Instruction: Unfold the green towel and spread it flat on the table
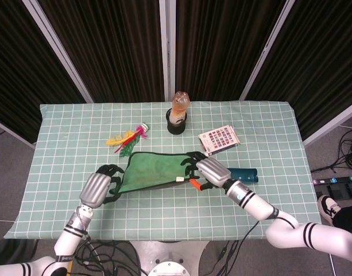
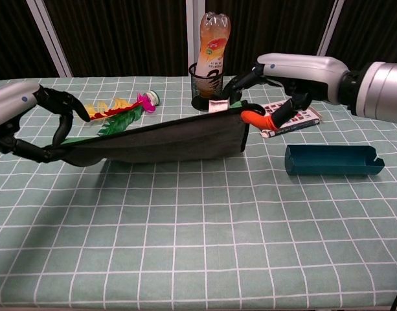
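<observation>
Stretching between the left hand [image 2: 30,123] and right hand [image 2: 269,87], each pinching a corner, the green cloth towel [image 1: 155,171] apparently hangs just above the checked table [image 2: 185,227].

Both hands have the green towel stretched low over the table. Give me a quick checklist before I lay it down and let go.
1. Left hand holds its towel corner: ok.
2. Right hand holds the other corner: ok.
3. Green towel opened out: ok; far edge touching the table: cannot tell.
4. Landing patch ahead of the towel bare: ok.
5. Feather toy and bottle behind the towel, apart from it: ok.
6. Teal box beside the right hand: ok, but close.
</observation>
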You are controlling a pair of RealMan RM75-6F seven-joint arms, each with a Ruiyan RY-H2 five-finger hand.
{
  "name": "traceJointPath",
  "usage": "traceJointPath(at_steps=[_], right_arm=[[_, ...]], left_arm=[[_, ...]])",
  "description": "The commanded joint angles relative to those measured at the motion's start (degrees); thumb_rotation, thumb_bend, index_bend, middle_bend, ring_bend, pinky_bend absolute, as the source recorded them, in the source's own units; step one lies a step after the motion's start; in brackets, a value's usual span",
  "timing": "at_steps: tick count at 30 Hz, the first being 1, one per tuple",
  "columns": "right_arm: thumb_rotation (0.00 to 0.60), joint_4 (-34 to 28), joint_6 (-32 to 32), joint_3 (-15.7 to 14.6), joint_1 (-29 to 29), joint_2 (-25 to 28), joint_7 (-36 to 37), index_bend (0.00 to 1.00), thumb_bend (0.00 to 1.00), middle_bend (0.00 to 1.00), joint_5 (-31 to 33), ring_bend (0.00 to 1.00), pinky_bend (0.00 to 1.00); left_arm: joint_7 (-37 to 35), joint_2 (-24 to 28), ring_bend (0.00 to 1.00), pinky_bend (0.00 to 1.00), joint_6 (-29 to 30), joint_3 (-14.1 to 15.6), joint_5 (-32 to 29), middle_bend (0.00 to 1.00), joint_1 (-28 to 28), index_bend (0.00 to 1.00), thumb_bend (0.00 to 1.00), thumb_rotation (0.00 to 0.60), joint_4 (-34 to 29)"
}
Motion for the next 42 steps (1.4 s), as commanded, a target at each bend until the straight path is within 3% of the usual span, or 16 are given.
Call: traceJointPath(at_steps=[1, 10, 14, 17, 19, 23, 30, 32, 34, 36, 37, 42], right_arm=[[0.600, -1.00, 0.56, -1.15, -0.80, 1.02, 0.22, 0.67, 0.46, 0.21, -0.89, 0.00, 0.00], [0.600, -0.02, 0.97, -3.60, -1.68, -0.61, -0.96, 0.65, 0.45, 0.21, -2.40, 0.00, 0.00], [0.589, 1.00, 0.78, -4.69, -1.90, -1.91, -3.48, 0.53, 0.30, 0.17, -2.76, 0.00, 0.00], [0.502, 1.26, 0.93, -5.37, -2.25, -2.58, -6.33, 0.35, 0.07, 0.10, -2.76, 0.00, 0.00], [0.426, 1.00, 0.93, -5.74, -2.61, -2.88, -8.04, 0.25, 0.00, 0.06, -2.32, 0.00, 0.00], [0.339, 0.31, 1.32, -6.38, -3.47, -3.08, -11.22, 0.17, 0.00, 0.01, -1.57, 0.00, 0.00], [0.280, -2.27, 3.35, -7.25, -5.44, -1.34, -14.26, 0.13, 0.00, 0.00, -1.11, 0.00, 0.00], [0.329, -2.71, 5.99, -6.68, -6.72, -0.53, -15.69, 0.13, 0.00, 0.00, -0.74, 0.00, 0.00], [0.482, -3.19, 9.30, -5.88, -8.39, 0.21, -18.09, 0.13, 0.00, 0.00, 0.06, 0.00, 0.00], [0.572, -3.82, 12.82, -4.88, -10.25, 1.12, -20.99, 0.13, 0.00, 0.01, 1.43, 0.00, 0.00], [0.595, -4.14, 14.21, -4.57, -11.08, 1.63, -22.29, 0.13, 0.01, 0.02, 2.08, 0.00, 0.00], [0.600, -5.75, 22.26, -3.52, -16.36, 4.85, -26.92, 0.15, 0.06, 0.05, 4.76, 0.00, 0.00]], left_arm=[[1.15, 0.26, 0.24, 0.23, 0.13, 0.98, 1.07, 0.43, 0.87, 0.78, 0.42, 0.600, -0.96], [3.50, -0.54, 0.24, 0.23, -2.02, 2.16, 1.18, 0.42, 2.05, 0.77, 0.40, 0.600, -0.64], [4.92, -0.28, 0.24, 0.23, -3.69, 2.14, 0.62, 0.40, 1.96, 0.62, 0.28, 0.600, -1.06], [6.19, 0.02, 0.24, 0.23, -4.94, 2.09, 0.02, 0.36, 1.77, 0.44, 0.18, 0.600, -1.94], [6.60, 0.15, 0.24, 0.23, -5.90, 1.99, -0.45, 0.34, 1.61, 0.39, 0.14, 0.600, -2.55], [7.63, 0.59, 0.23, 0.23, -7.65, 1.82, -1.26, 0.28, 1.20, 0.31, 0.08, 0.600, -3.87], [7.58, 1.60, 0.22, 0.23, -6.73, 0.74, -0.83, 0.26, 1.59, 0.28, 0.04, 0.600, -5.59], [7.01, 2.42, 0.22, 0.23, -5.20, -0.59, -1.14, 0.26, 2.05, 0.28, 0.04, 0.600, -6.18], [6.92, 3.40, 0.22, 0.23, -3.26, -2.16, -1.71, 0.26, 2.64, 0.28, 0.04, 0.600, -6.15], [6.44, 4.53, 0.22, 0.23, -1.31, -4.13, -2.99, 0.26, 3.32, 0.28, 0.05, 0.600, -5.72], [6.17, 5.04, 0.22, 0.23, -0.49, -4.95, -3.56, 0.26, 3.64, 0.28, 0.05, 0.600, -5.34], [4.16, 8.01, 0.22, 0.23, 3.25, -8.02, -6.76, 0.26, 6.04, 0.28, 0.08, 0.600, -2.14]])
